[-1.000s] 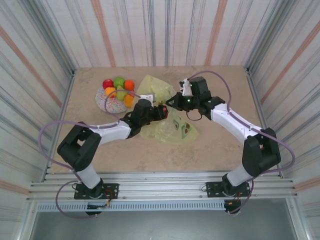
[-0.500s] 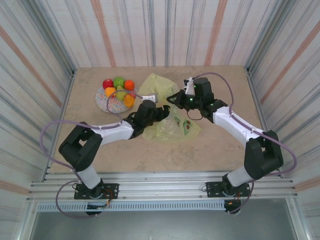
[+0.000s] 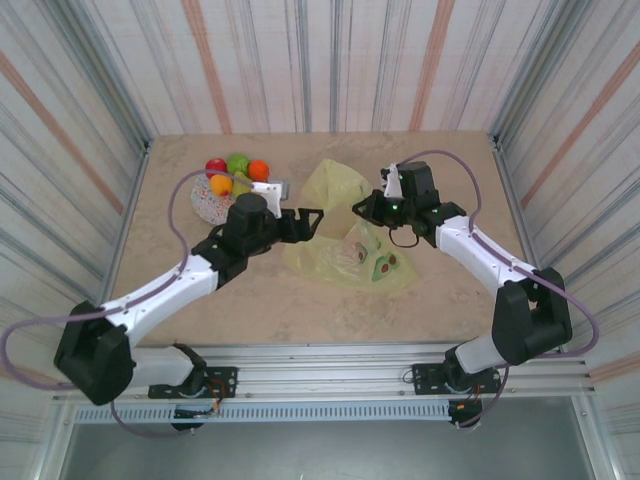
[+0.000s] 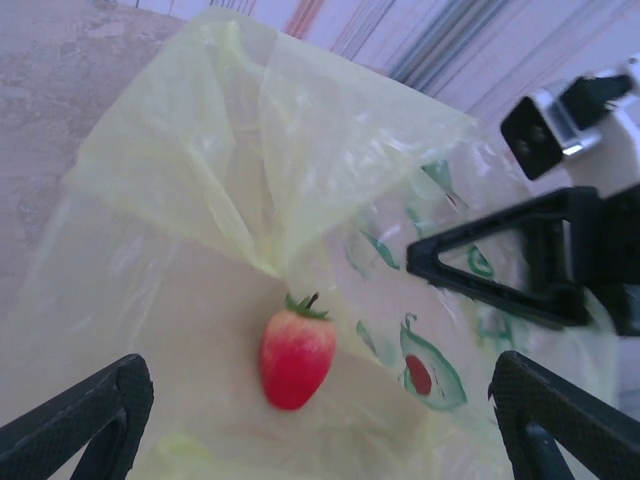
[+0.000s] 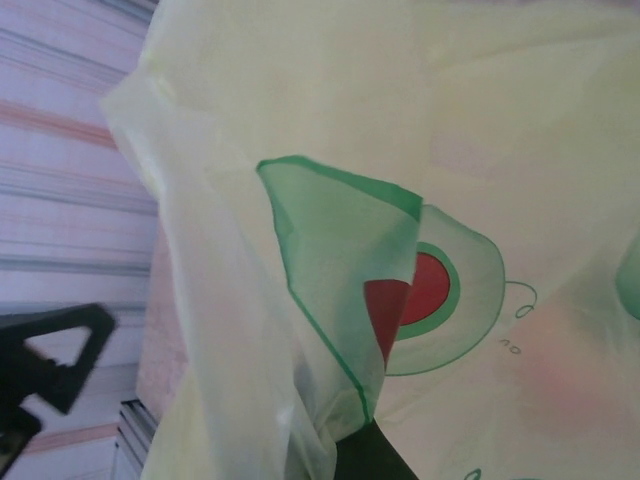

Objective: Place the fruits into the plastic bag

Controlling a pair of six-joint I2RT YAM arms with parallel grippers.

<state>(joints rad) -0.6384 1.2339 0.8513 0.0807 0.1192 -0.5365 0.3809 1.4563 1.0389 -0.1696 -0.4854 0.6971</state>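
Nearest to us on the desk point(image 3: 440, 180) lies the plastic bag point(image 3: 325, 262), thin yellow film printed with halved green avocados. Its near edge is spread flat and its far part is pulled up into a loose peak.

In the left wrist view a strawberry point(image 4: 297, 355), red fading to pale pink with a green stalk, rests on the bag's lower sheet, just under the raised fold. From above we make out a pinkish shape through the film near the bag's middle.

The left tool point(image 3: 311, 224) hangs just to the left of the bag and points at its mouth. Its fingers are spread wide and nothing is between them. Its own camera shows one dark fingertip at each bottom corner, with the strawberry beyond them.

The right tool sits at the bag's far right edge point(image 3: 362, 208). It is closed, pinching the film and holding that side of the bag up. In its wrist view, crumpled yellow plastic with one avocado print drapes right over it.

Farther off, left of the bag and beyond it, stands a speckled plate point(image 3: 203, 205). At the plate's far side sit a red fruit point(image 3: 216, 167), a green fruit point(image 3: 238, 164) and an orange fruit point(image 3: 259, 170), close together. A yellow-orange fruit point(image 3: 222, 184) sits just in front of them.
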